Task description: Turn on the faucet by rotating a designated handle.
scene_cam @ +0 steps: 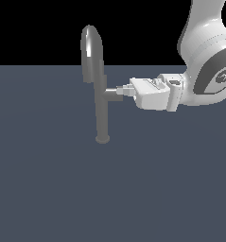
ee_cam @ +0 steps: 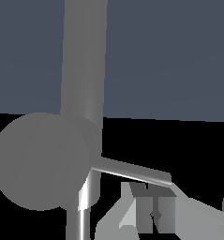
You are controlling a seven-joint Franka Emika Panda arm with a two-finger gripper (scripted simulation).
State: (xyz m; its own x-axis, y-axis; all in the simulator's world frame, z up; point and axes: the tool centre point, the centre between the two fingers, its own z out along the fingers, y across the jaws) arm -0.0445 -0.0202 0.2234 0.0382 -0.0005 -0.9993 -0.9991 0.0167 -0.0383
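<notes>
Claw (scene_cam: 129, 90) level at faucet (scene_cam: 101, 101) side stub, finger beside thin handle (ee_cam: 132, 171), opening unclear; best pushed sideways, steadily, near rod tip.

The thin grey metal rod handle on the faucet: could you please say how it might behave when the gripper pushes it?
The thin grey metal rod handle looks rigid, so it would probably swing rather than bend. Its smooth, shiny finish suggests the gripper could slip along it. The tall grey metal faucet rises from a small round base, seemingly fixed, so tipping seems unlikely.
</notes>
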